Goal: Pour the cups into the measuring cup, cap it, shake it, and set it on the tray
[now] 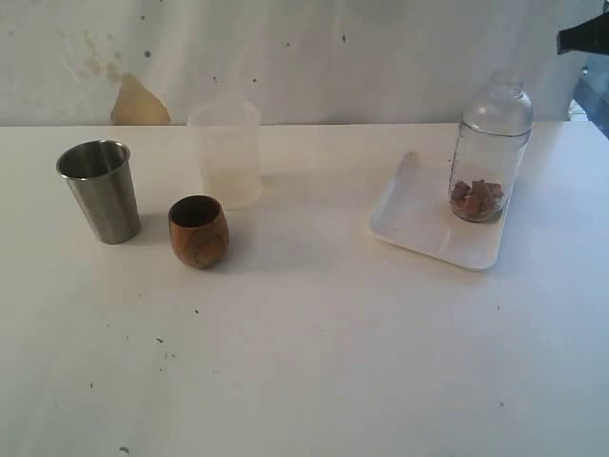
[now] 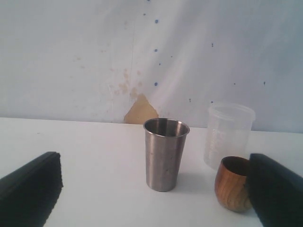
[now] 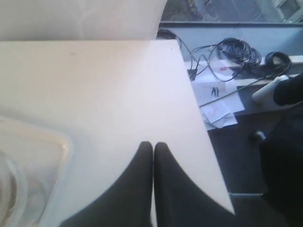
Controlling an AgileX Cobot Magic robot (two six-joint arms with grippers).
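Note:
The steel tumbler (image 1: 100,190) and the brown wooden cup (image 1: 198,230) stand upright on the left of the white table. The clear measuring cup (image 1: 489,152), with a domed cap on it, stands on the white tray (image 1: 409,224) at the right and holds brown pieces. My left gripper (image 2: 154,208) is open, and the tumbler (image 2: 164,153) stands beyond the gap between its fingers. The wooden cup (image 2: 232,182) sits beside one finger. My right gripper (image 3: 153,144) is shut on nothing, above the table near its right edge, beside the tray (image 3: 47,156).
A frosted translucent cup (image 1: 226,152) stands behind the wooden cup, near the back wall. A black part of the right arm (image 1: 582,36) shows at the top right corner. Cables and papers (image 3: 222,90) lie on the floor past the table's right edge.

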